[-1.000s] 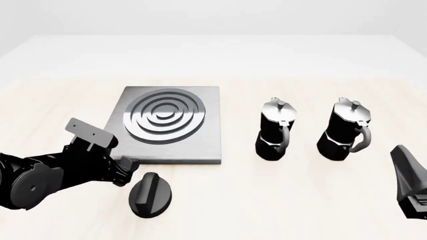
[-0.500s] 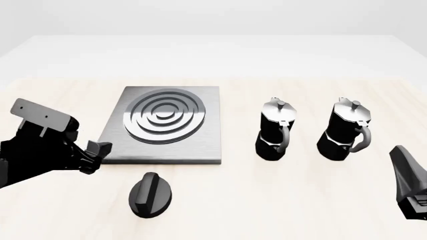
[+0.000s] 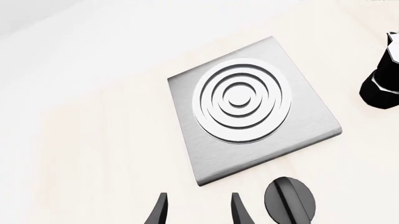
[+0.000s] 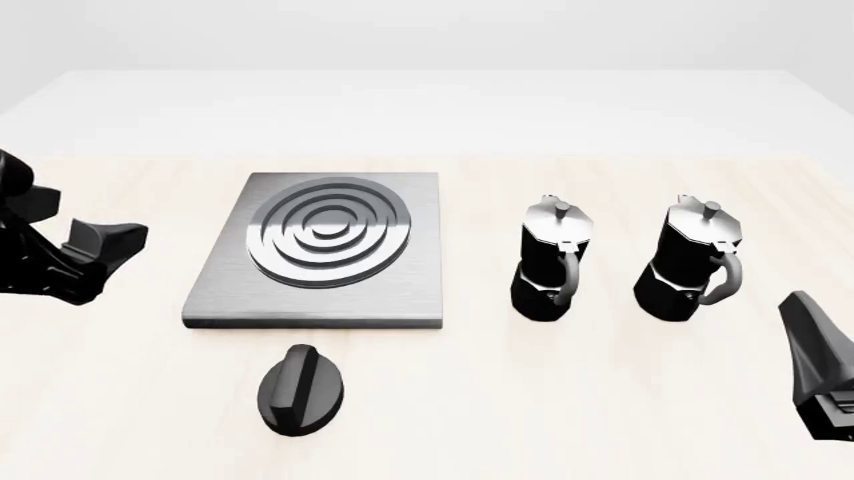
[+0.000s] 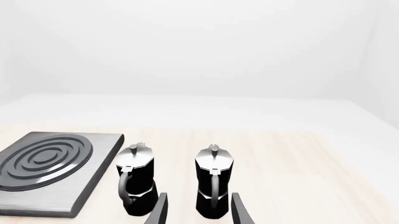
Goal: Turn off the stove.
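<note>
Stove (image 4: 320,255) sat at centre-left of the front view, a flat grey plate with raised silver rings, and its separate black knob (image 4: 303,390) lay on the table (image 4: 561,400) just below the plate's near edge, close to the lower middle of the frame. Nothing touched the knob. Its ridge ran roughly up and down the frame with a slight lean, but I could not read from that whether it stood at on or off, so I judged the turning as possibly done and unconfirmed.

My left gripper (image 4: 100,250) was at the far left edge of the front view, level with the plate and well apart from the knob. In the left wrist view its two fingers (image 3: 159,212) showed at the bottom with a clear gap and nothing between them, the plate above them and the knob off to the lower right. My right gripper (image 5: 198,210) also stood apart and empty in its wrist view; the front view showed only a dark piece of that arm at the lower right edge. Two moka pots (image 4: 551,260) stood upright right of the plate, untouched, one beside the other (image 4: 691,258).

What remained, as I judged it, depended on the knob's setting: if it was off, nothing; if not, a fresh reach from the left.
</note>
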Robot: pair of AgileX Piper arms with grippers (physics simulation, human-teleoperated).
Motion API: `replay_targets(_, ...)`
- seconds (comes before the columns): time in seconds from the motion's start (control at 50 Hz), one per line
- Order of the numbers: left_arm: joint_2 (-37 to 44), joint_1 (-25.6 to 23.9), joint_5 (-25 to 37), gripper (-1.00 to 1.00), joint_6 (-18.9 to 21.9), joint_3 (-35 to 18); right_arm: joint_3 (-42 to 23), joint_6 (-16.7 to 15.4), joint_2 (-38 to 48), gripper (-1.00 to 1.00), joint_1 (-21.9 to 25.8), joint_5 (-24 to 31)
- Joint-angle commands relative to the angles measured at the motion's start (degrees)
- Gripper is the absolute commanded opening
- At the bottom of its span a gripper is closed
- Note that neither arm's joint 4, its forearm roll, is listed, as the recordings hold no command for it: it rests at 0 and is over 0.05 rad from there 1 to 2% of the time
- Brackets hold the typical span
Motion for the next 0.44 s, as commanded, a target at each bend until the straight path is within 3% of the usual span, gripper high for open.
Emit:
replay_targets(0.02,-4.09,1.69,7.52,1.0,3.43,-5.48,0.0,0.03,-0.09,1.0,0.08,0.1)
replay_targets(0.44,-7.19,4.61,12.27,1.0,6.09,-8.44,0.03,-0.07,0.17,1.0,0.49,-0.12)
